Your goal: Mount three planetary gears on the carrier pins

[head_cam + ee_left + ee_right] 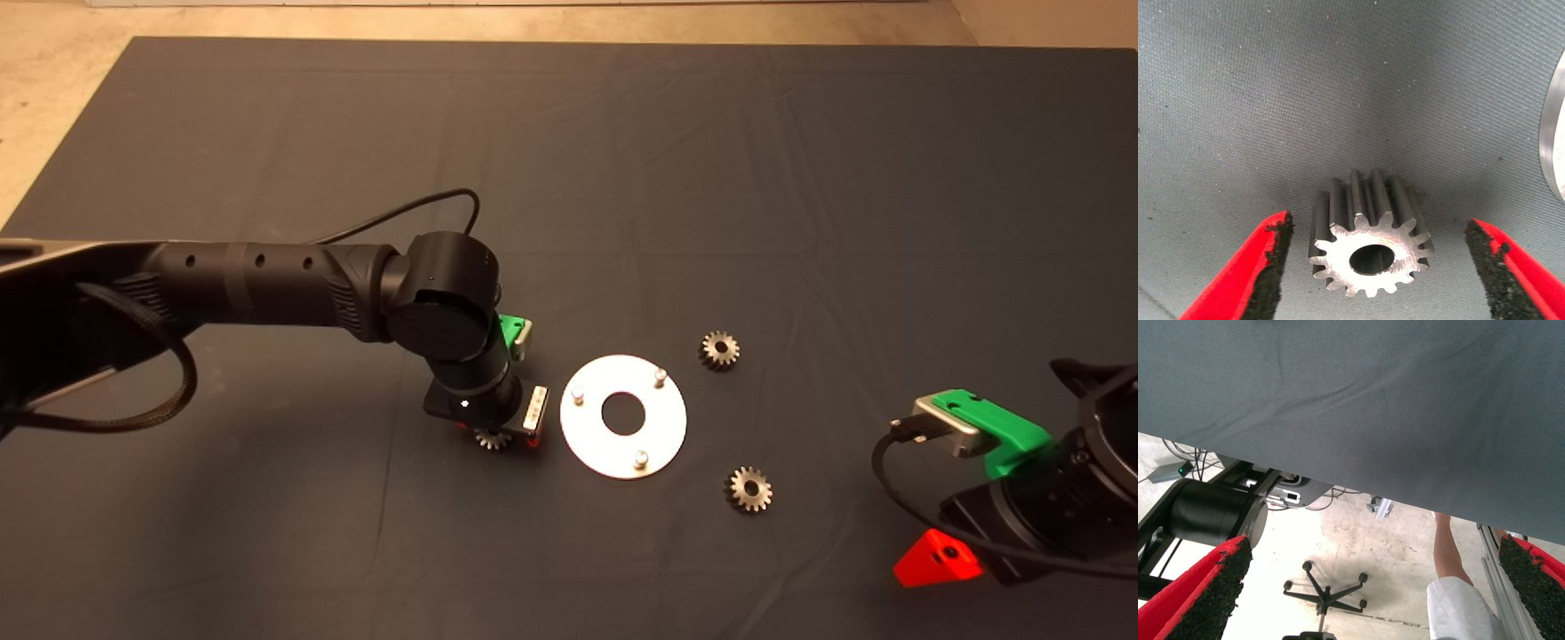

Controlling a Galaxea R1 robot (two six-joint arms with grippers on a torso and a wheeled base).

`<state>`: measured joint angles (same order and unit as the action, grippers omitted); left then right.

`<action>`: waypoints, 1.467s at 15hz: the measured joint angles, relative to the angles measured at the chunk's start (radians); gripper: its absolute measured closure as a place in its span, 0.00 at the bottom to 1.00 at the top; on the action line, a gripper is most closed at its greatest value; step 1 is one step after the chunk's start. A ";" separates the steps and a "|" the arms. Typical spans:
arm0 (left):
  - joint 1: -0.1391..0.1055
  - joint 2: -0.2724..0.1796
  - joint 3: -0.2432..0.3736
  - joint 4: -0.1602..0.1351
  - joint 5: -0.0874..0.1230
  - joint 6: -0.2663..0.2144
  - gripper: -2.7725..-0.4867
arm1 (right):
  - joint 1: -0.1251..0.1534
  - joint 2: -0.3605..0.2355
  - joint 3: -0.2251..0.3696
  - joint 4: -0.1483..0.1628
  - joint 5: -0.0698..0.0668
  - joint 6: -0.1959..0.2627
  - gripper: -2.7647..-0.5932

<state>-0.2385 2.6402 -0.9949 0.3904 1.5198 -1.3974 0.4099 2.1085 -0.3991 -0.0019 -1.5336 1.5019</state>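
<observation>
Parts count
Three planetary gears [720, 349] [749, 489] [491, 438], three carrier pins [578, 394] [660, 377] [640, 459], one round plate [662, 422], two end effectors [1375, 267] [1365, 587].

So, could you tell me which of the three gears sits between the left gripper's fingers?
The gear left of the disc, framed by the open left gripper; the other two lie free on its right.

Left gripper [1375, 267] fingers straddle one gear [1368, 247], clear gaps both sides. Disc [623, 416] sits just beside; open mat [800, 222] surrounds the other gears.

Silvery-grey gears [720, 349], shiny silver disc [622, 453], dark grey mat [711, 178], red-fingered black left pincer [1375, 267]
</observation>
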 joint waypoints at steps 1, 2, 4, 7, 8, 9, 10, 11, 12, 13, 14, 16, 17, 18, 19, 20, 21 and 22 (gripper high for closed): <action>0.000 0.000 0.000 0.000 0.000 0.000 0.43 | 0.000 0.000 0.000 0.000 0.000 0.000 0.01; 0.000 0.000 0.000 0.000 0.000 0.000 0.43 | 0.000 0.000 0.000 0.000 0.000 0.000 0.01; 0.000 0.000 0.000 0.000 0.000 0.000 0.49 | 0.000 0.000 0.000 0.000 0.000 0.000 0.01; 0.000 0.003 0.000 0.000 0.000 0.001 0.55 | 0.000 0.000 0.000 0.000 0.000 0.000 0.01; 0.000 0.003 0.000 0.000 0.000 0.001 0.55 | 0.000 0.000 0.000 0.000 0.000 0.000 0.01; 0.000 0.003 0.000 0.000 0.000 0.001 0.55 | 0.000 0.000 0.000 0.000 0.000 0.000 0.01; 0.000 0.003 0.000 0.000 0.000 0.001 0.56 | 0.000 0.000 0.000 0.000 0.000 0.000 0.01; 0.000 0.003 0.000 0.000 0.001 0.002 0.60 | 0.000 0.000 0.000 0.000 0.000 0.000 0.01; 0.000 0.003 0.000 0.000 0.001 0.002 0.61 | 0.000 0.000 0.000 0.000 0.000 0.000 0.01; 0.000 0.003 0.000 0.000 0.001 0.003 0.61 | 0.000 0.000 0.000 0.000 0.000 0.000 0.01; 0.000 0.003 0.000 0.000 0.002 0.004 0.62 | 0.000 0.000 0.000 0.000 0.000 0.000 0.01; 0.000 0.003 0.000 0.000 0.008 0.013 0.68 | 0.000 0.000 0.000 0.000 0.000 0.000 0.01; 0.000 0.003 0.000 0.000 0.007 0.018 0.68 | 0.000 0.000 0.000 0.000 0.000 0.000 0.01; 0.000 0.003 0.000 0.000 0.007 0.019 0.68 | 0.000 0.000 0.000 0.000 0.000 0.000 0.01; 0.000 0.003 0.000 0.000 0.008 0.020 0.73 | 0.000 0.000 0.000 0.000 0.000 0.000 0.01; 0.000 0.003 0.000 0.000 0.007 0.023 0.74 | 0.000 0.000 0.000 0.000 0.000 0.000 0.01; 0.000 0.003 0.000 0.000 0.007 0.023 0.74 | 0.000 0.000 0.000 0.000 0.000 0.000 0.01; 0.000 0.003 0.000 0.000 0.007 0.023 0.74 | 0.000 0.000 0.000 0.000 0.000 0.000 0.01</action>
<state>-0.2385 2.6433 -0.9949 0.3900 1.5268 -1.3745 0.4098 2.1085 -0.3991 -0.0019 -1.5336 1.5019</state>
